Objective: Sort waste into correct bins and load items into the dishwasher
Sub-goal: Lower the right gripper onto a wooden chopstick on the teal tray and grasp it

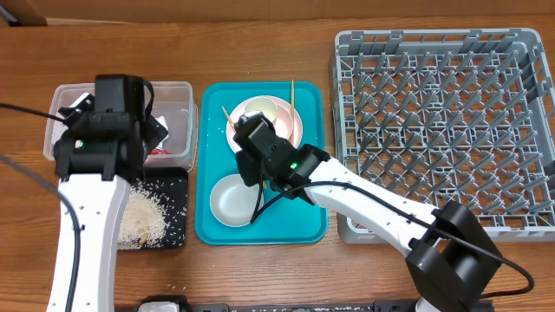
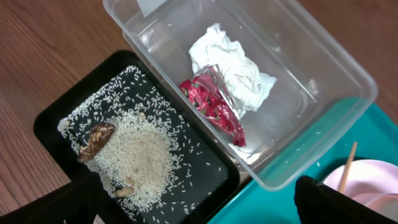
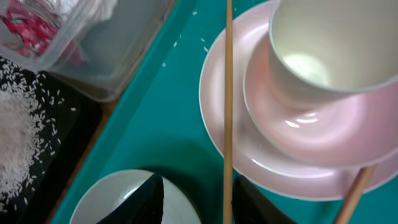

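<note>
I am hovering the right end effector [image 3: 199,202] over the teal tray [image 3: 155,124], its fingers partly apart and clamping nothing that I can see. A chopstick [image 3: 228,93] is running top to bottom through the gap. The pink plate [image 3: 217,124] carrying the cream cup [image 3: 323,56] is lying to the upper right of the wrist frame. The left end effector [image 2: 199,205], spread wide, is hanging over the clear tub [image 2: 323,74], farther off.

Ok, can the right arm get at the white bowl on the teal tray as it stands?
Probably yes. The right gripper hangs open just above the white bowl, whose rim is bare, on the teal tray. One chopstick runs between its fingers and might get pinched along with it.
</note>
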`<state>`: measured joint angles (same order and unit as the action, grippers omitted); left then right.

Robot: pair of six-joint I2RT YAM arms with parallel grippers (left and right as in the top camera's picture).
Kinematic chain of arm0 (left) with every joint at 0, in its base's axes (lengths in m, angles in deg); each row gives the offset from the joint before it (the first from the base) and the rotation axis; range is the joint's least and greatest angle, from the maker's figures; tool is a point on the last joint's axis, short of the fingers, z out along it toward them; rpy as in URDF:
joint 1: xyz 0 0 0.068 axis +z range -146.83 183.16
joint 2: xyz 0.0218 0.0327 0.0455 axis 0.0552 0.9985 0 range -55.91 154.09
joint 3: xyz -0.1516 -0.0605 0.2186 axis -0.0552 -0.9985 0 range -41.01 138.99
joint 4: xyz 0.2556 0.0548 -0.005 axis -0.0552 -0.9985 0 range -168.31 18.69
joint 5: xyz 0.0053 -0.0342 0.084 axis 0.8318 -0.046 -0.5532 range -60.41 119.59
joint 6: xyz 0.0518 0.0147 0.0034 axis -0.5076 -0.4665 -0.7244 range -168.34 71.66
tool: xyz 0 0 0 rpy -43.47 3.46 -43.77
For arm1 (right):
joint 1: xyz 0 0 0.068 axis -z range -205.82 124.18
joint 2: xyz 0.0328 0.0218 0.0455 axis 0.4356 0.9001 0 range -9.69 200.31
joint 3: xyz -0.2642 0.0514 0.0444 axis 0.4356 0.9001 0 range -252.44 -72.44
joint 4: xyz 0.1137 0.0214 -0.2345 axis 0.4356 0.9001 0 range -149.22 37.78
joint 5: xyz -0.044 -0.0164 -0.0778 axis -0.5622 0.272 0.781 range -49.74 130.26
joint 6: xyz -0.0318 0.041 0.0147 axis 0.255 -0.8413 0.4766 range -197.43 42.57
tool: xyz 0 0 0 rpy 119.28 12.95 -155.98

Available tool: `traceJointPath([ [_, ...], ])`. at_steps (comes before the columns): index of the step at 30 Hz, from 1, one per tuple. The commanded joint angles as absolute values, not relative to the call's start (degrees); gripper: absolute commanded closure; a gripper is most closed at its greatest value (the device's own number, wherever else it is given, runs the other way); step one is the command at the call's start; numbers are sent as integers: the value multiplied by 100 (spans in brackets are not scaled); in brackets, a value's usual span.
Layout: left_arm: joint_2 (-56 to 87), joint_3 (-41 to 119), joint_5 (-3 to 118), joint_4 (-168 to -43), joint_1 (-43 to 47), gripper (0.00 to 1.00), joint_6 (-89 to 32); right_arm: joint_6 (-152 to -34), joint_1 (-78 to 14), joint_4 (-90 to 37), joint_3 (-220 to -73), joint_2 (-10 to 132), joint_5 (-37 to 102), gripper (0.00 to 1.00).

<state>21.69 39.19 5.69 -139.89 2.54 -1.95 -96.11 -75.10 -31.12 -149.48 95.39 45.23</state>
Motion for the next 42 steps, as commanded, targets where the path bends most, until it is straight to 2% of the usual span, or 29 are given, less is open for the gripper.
traceJointPath([
  [1,2451,4000,414,-13997,287,0,-160,-9235,-7532,-3272,-14961,9768,4624,62],
  [24,4034,4000,390,-13984,278,0,-160,-9220,-7525,-3613,-14961,10461,4628,60],
  [42,4202,4000,414,-13984,278,0,-160,-9220,-7525,-3735,-14961,10701,4926,64],
])
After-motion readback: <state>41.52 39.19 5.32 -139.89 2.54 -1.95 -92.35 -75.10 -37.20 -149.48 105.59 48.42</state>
